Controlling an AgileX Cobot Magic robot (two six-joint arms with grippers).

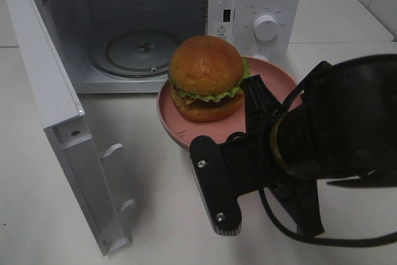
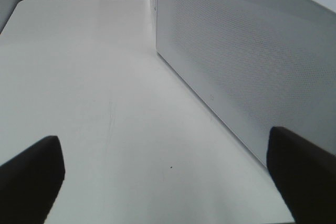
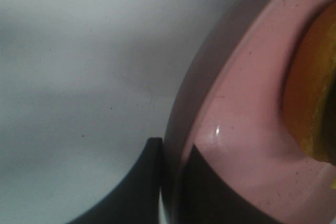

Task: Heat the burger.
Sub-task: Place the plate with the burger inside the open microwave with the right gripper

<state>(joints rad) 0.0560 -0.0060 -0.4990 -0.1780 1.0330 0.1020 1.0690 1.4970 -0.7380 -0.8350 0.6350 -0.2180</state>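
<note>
The burger (image 1: pixel 206 79) is seen standing upright on the pink plate (image 1: pixel 180 125), which is held up off the white table (image 1: pixel 155 215) just in front of the open microwave (image 1: pixel 267 4). The domed bun is turned upward, with green lettuce and dark patties showing beneath it. In the right wrist view a yellow-orange edge of the burger is visible at the inner part of the plate.

The plate's rim is gripped by the right gripper (image 3: pixel 176 148): one dark finger (image 3: pixel 131 187) is placed against the outside of the rim and the other lies on its upper surface, so the jaws are closed narrowly on the plate. The black right arm (image 1: pixel 335 122) fills the near right of the exterior view.

Behind the plate, the microwave cavity is exposed, with the glass turntable (image 1: pixel 133 51) inside and the door (image 1: pixel 56 110) swung fully out to the left. A round knob (image 1: pixel 267 27) is set on the control panel.

The left gripper (image 2: pixel 168 166) is held over bare table beside the microwave's perforated wall (image 2: pixel 252 51), its jaws spread wide with nothing between them.
</note>
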